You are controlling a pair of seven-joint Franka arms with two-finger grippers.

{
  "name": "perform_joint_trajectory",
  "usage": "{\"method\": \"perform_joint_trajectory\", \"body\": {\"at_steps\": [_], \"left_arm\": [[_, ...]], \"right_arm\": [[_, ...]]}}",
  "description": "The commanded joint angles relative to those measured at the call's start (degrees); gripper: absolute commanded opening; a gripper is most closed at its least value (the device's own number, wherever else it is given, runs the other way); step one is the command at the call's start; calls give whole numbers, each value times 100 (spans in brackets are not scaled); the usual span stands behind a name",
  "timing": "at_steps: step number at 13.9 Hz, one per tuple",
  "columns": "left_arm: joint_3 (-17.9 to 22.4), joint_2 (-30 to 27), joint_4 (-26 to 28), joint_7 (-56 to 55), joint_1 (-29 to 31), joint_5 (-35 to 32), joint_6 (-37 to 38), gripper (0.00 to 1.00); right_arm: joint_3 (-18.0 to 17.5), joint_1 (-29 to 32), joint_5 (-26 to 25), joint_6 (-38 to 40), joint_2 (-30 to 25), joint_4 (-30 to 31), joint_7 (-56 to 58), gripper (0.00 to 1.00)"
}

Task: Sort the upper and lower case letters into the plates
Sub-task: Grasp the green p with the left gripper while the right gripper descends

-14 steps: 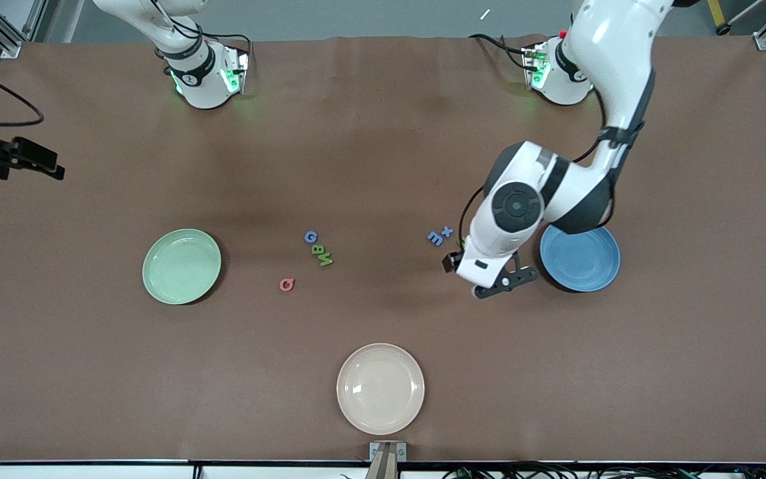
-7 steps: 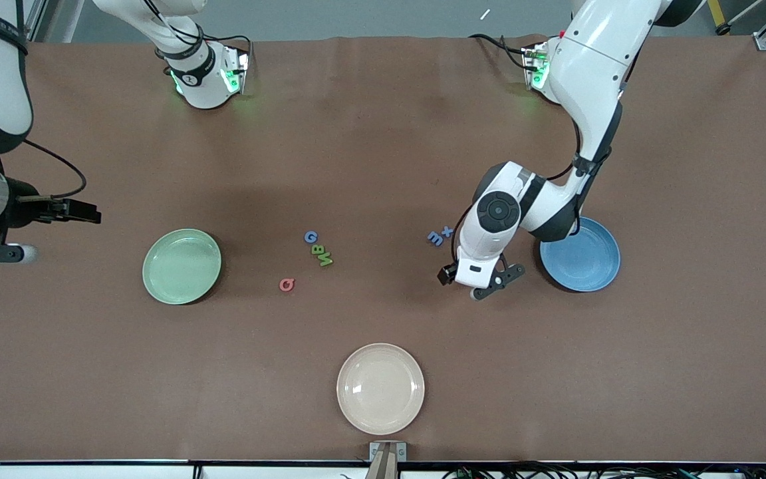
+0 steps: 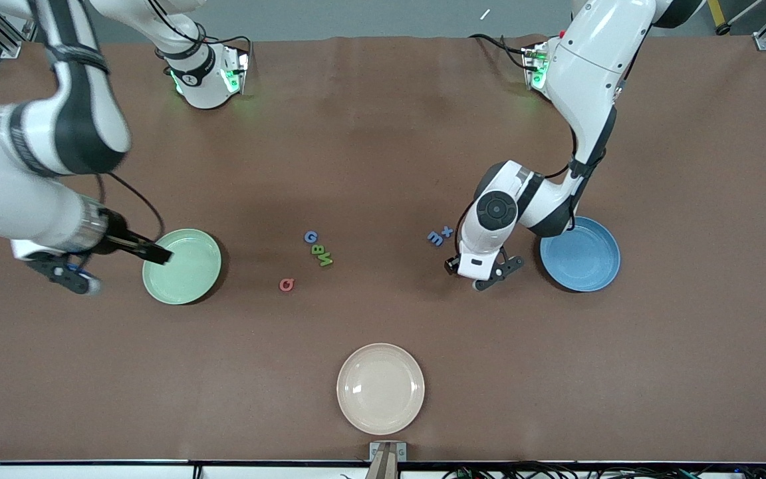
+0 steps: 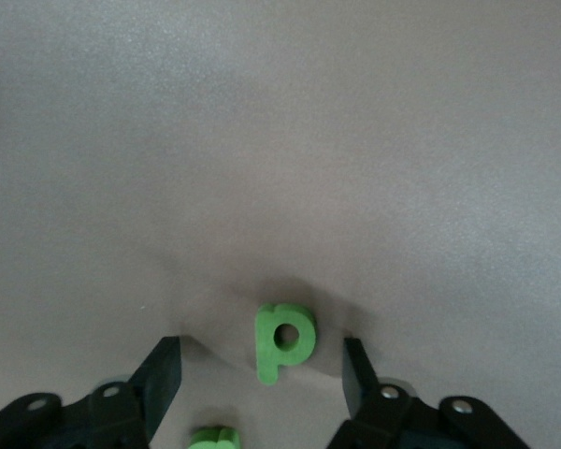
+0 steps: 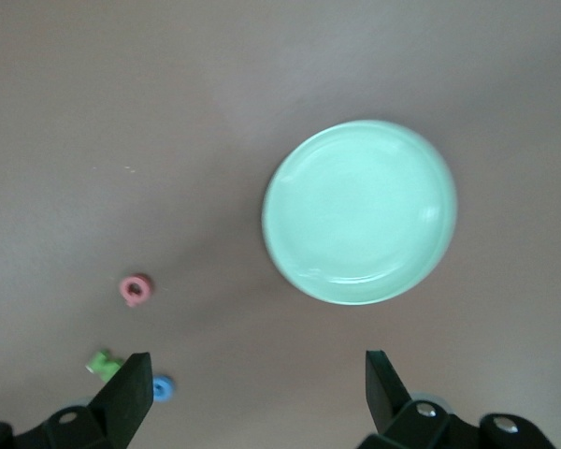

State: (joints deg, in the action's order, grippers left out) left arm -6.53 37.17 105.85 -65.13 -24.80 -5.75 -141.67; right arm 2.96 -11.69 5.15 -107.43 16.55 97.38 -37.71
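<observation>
Brown table (image 3: 383, 166) holds 3 plates; both grippers' fingers spread, empty.

Right end effector (image 3: 124, 256): now beside the pale mint green glossy plate (image 3: 182, 266).
Left end effector (image 3: 483, 276): slightly lower.

A mint green plate (image 5: 360, 211) sits on a brown table (image 5: 122, 122). The right gripper (image 5: 257, 393) is spread open above. A pink letter (image 5: 136, 289) lies near a blue letter (image 5: 162, 387).

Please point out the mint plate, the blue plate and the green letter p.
Mint plate (image 3: 187, 269): front view, bare inner surface.
Blue plate (image 3: 586, 261): front view, bare centre.
Letter p (image 4: 282, 339): left wrist view, its bowl.
</observation>
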Motion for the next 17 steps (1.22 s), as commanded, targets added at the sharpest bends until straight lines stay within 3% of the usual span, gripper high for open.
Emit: {"method": "perform_joint_trajectory", "body": {"at_steps": [1,7,9,13,15,17], "left_arm": [[2,62,14,-141,2,-164,-247,64],[37,80,5,-141,10,-172,-370,18],[38,36,14,-141,28,-172,-362,10],[11,-569,163,86,230,-181,84,7],[3,-1052,417,778,466,-181,603,6],[-15,-1509,864,1578,826,-181,711,6]], "right_arm": [[47,-447,65,-662,505,62,-832,100],[56,-1142,65,-1877,1463,79,-1968,100],[47,-1178,65,-2062,1649,80,-2047,100],[47,-1266,56,-2641,1991,53,-2197,92],[47,-1353,56,-2827,2141,36,-2214,83],[47,-1398,65,-2915,2203,36,-2223,81]]}}
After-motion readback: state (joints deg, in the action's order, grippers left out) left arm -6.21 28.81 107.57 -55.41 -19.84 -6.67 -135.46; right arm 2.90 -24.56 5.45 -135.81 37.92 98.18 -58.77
